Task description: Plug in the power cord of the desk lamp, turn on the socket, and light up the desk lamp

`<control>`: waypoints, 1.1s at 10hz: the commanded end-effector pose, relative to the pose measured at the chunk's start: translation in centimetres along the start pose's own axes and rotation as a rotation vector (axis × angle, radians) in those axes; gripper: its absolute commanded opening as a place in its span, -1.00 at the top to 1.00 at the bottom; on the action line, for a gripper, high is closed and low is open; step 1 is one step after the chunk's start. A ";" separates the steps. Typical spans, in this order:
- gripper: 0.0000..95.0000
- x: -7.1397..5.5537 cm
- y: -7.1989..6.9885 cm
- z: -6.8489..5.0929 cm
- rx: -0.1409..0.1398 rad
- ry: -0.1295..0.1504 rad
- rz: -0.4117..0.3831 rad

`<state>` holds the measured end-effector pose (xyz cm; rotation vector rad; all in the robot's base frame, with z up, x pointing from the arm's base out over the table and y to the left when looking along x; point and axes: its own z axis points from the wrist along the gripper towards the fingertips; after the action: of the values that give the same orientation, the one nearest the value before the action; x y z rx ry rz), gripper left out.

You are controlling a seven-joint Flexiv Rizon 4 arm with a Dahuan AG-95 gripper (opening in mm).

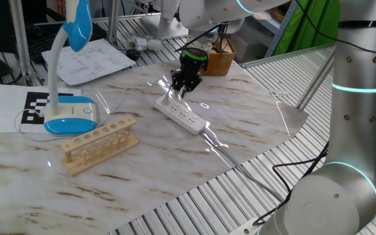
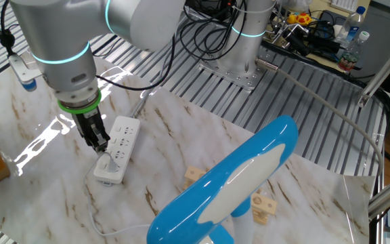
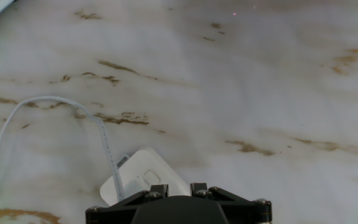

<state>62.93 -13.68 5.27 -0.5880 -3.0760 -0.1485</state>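
Observation:
The socket [image 1: 187, 119] is a long white power strip lying mid-table, with its thick cable leaving at the near right. It also shows in the other fixed view [image 2: 124, 132] and, as one end only, in the hand view [image 3: 145, 175]. My gripper [image 1: 185, 90] stands upright over the strip's far end. Its fingers are close together above the small white plug [image 2: 112, 159] at the end outlet. The thin power cord [image 3: 101, 134] curves across the table and disappears under my gripper [image 3: 179, 186]. The desk lamp [image 1: 70, 121] stands at the left and its blue-edged head [image 2: 235, 179] is unlit.
A wooden test-tube rack [image 1: 100, 142] lies in front of the lamp base. Papers [image 1: 96, 59] and a marker sheet [image 1: 34, 108] lie behind and beside the lamp. A brown box [image 1: 219, 60] sits at the back. The table edge runs along the slatted frame on the right.

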 end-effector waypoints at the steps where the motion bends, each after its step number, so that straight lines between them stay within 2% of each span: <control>1: 0.60 -0.4 0.2 0.2 0.000 -0.002 0.001; 7: 0.60 -0.6 0.3 1.4 -0.029 -0.009 0.010; 11: 0.60 -0.8 0.4 1.9 -0.059 -0.008 0.028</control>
<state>63.82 -13.42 3.39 -0.6402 -3.0757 -0.2451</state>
